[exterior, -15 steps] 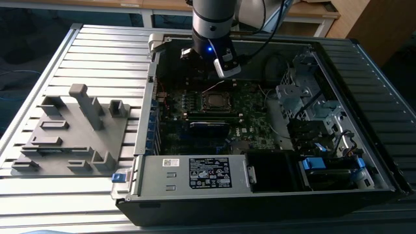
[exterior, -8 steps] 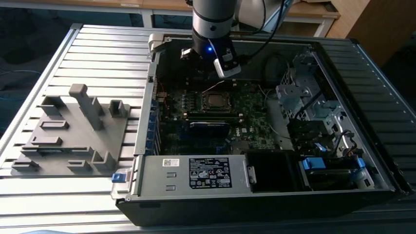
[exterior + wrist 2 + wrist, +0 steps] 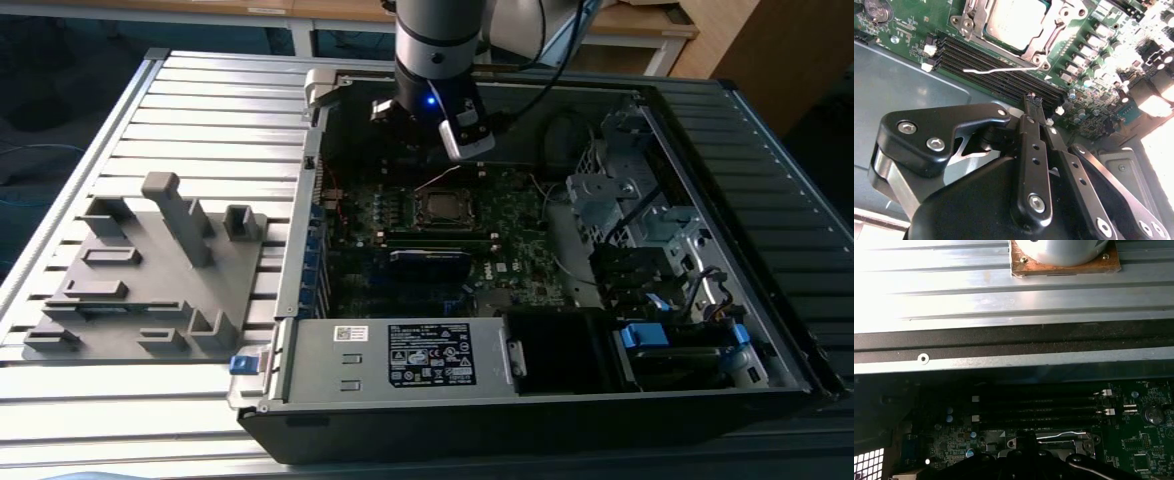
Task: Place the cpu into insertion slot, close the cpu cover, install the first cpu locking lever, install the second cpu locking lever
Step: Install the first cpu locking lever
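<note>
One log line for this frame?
gripper shut, empty, over motherboard | cpu seated | cpu cover down around it | lever latch state unclear

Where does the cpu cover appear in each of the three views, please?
Exterior view: cover mid-board, just above the memory slots in the picture.
Second wrist view: cover beyond the memory slots from the gripper.
First wrist view: cover between the gripper and the memory slots.
Shared landmark: the long black memory slots beside it.
</note>
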